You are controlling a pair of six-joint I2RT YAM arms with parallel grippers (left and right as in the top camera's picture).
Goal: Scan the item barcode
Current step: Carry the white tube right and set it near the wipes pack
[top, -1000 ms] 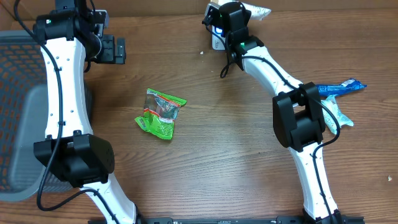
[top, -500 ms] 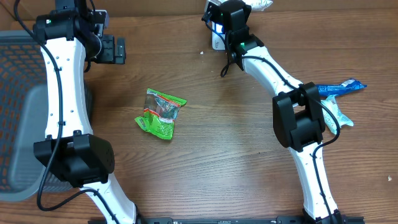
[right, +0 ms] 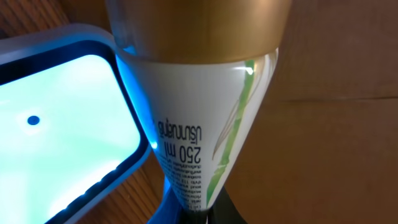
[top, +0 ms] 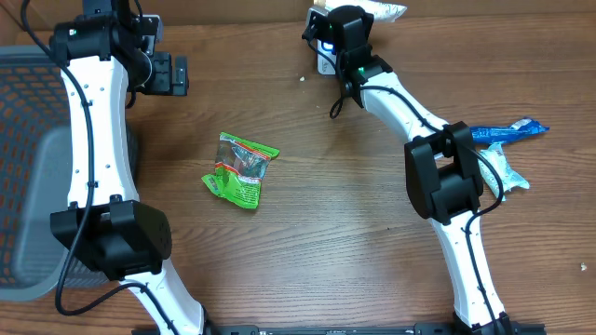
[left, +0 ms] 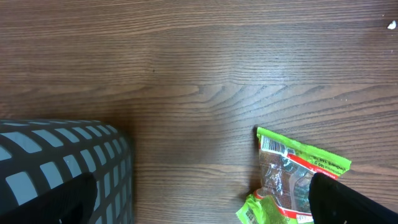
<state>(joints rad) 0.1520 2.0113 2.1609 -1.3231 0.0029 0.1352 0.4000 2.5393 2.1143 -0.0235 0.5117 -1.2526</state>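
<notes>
Vs a second ago: right arm (top: 391,93) has nudged toward the far edge. Its elbow sits slightly further left, and the tube (top: 384,11) tip is closer to the frame top. Left arm (top: 93,140), green snack packet (top: 240,170) and blue packets (top: 507,132) are unchanged.

Right gripper (top: 341,28) pinches the tube by its middle, jaws pressed together on it. The gold section points toward the wrist camera and the "250 ml" print faces it. Tube sits just beside the scanner (right: 56,143), window glowing cyan; can't tell if they touch.

Left gripper (top: 172,74) is spread wide, holding nothing, over bare table (left: 205,74) at far left. Its fingers (left: 345,202) show at the bottom corners of the wrist view.

Containers — grey mesh basket (top: 28,140) at the table's left edge. Only mesh shows overhead; the left wrist view catches its outer wall. Snack packet lies flat on the table outside the basket, apart from it. Blue packets lie at the right, partly under the right arm.
</notes>
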